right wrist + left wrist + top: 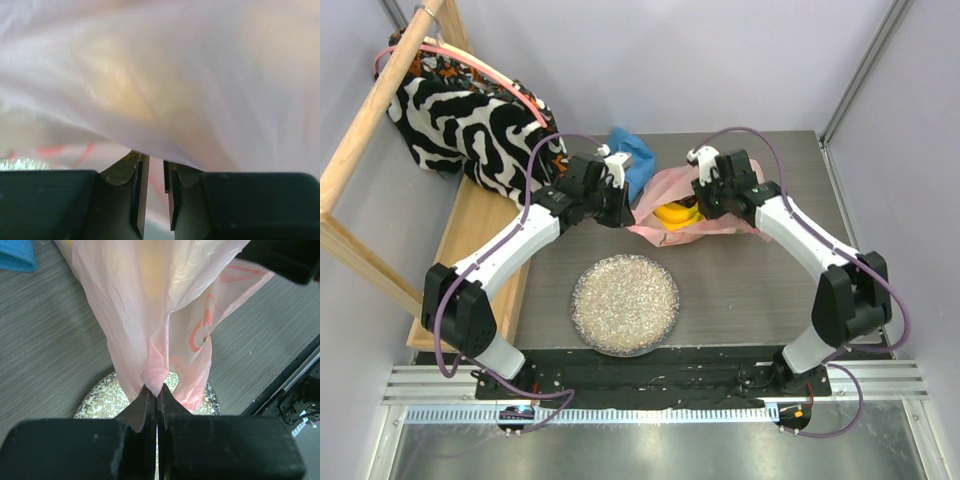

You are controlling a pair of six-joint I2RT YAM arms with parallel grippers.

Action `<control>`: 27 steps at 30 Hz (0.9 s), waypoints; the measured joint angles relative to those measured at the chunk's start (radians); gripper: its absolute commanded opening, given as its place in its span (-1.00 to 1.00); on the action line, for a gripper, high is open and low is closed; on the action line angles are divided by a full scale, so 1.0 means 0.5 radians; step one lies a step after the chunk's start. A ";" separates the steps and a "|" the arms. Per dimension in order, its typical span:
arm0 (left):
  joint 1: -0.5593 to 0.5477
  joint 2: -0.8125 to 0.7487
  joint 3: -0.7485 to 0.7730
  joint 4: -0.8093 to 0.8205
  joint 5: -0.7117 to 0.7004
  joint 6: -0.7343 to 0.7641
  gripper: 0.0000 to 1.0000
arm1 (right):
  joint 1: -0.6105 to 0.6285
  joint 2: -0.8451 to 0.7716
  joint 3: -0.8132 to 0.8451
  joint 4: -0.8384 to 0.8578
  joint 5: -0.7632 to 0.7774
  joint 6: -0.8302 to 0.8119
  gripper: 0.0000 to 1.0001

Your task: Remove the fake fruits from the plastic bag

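The bag [665, 188] lies in the upper middle of the top view, between both grippers and above the plate [625, 305]. Bananas [677, 213] show yellow at its mouth. The left gripper [156, 390] has its fingers pressed together on a bunched fold of the bag. The right gripper [156, 167] has its fingers slightly apart against the film; whether they pinch it cannot be told.

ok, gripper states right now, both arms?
Left gripper: closed on a bunched fold of the bag.
Right gripper: jaws a narrow gap apart at the bag; grip cannot be told.
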 measured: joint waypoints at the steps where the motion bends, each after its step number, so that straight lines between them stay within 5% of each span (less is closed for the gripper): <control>1: 0.000 0.005 0.007 0.001 0.000 -0.001 -0.98 | 0.001 0.070 0.096 0.015 0.025 -0.013 -0.46; 5: 0.000 0.008 0.011 0.015 0.002 -0.002 -0.97 | 0.005 0.298 0.327 0.072 0.189 0.066 0.13; 14: 0.000 0.008 0.049 0.047 0.008 -0.002 -0.96 | 0.005 0.426 0.434 -0.136 0.480 0.810 0.25; 27: 0.000 0.008 0.075 0.072 0.027 -0.016 -0.94 | 0.006 0.774 0.609 -0.173 0.629 1.083 0.13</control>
